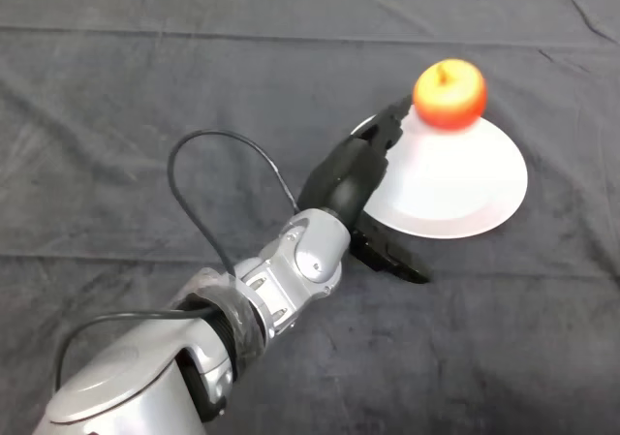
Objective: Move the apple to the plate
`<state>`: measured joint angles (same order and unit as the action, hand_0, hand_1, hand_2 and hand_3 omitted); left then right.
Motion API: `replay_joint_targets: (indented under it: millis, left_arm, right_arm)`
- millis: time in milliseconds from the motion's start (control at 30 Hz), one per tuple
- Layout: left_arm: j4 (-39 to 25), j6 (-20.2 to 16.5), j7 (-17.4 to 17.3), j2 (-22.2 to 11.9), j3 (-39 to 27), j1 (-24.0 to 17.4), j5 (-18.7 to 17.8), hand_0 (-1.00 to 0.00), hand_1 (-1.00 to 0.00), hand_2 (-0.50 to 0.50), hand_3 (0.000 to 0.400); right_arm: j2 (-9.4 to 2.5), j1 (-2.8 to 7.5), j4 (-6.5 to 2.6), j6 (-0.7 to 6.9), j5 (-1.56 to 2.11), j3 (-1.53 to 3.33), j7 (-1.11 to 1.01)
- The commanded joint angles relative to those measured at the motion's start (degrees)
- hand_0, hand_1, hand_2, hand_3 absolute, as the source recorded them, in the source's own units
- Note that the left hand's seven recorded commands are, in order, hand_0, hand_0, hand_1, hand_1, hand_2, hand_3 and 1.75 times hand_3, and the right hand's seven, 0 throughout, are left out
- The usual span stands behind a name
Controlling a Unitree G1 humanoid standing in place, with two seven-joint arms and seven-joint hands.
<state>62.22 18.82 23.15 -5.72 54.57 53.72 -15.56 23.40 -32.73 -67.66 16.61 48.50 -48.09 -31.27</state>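
Note:
A red and yellow apple sits upright on the far edge of a white plate. My left hand is over the plate's left rim, just left of the apple. Its fingers are straight and point toward the apple, close to it but holding nothing. The thumb sticks out low toward the near side of the plate. The silver-grey arm comes in from the lower left.
The table is covered with a dark grey cloth with a few creases. The plate lies at the right of the middle.

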Motion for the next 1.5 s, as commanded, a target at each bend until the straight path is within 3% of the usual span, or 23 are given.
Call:
replay_joint_targets:
  millis: [33, 700, 1033, 1267, 1500]
  left_arm:
    - [2.5, 1.8, 0.6, -1.9, -2.4, 3.3, 0.6, 0.0, 0.0, 0.0, 0.0]
    - [0.6, 10.1, -0.2, -13.3, -15.0, -3.1, 1.6, 0.0, 0.0, 0.0, 0.0]
    - [-3.1, 11.2, -0.5, -19.3, -21.8, -7.3, 1.6, 0.0, 0.0, 0.0, 0.0]
    - [-6.6, 13.4, -3.2, -26.7, -28.5, -12.8, -0.6, 0.0, 0.0, 0.0, 0.0]
    - [-8.8, 15.0, -2.5, -30.2, -34.4, -17.8, -1.7, 0.0, 0.0, 0.0, 0.0]
  right_arm:
    - [1.32, -1.75, -1.85, 0.15, -0.11, -0.92, -0.09]
    - [1.28, -1.72, -1.76, 0.15, -0.14, -0.92, -0.06]
    - [1.23, -1.68, -1.63, 0.15, -0.16, -0.9, -0.01]
    - [1.18, -1.64, -1.51, 0.16, -0.17, -0.89, 0.04]
    - [1.13, -1.6, -1.38, 0.17, -0.18, -0.87, 0.11]
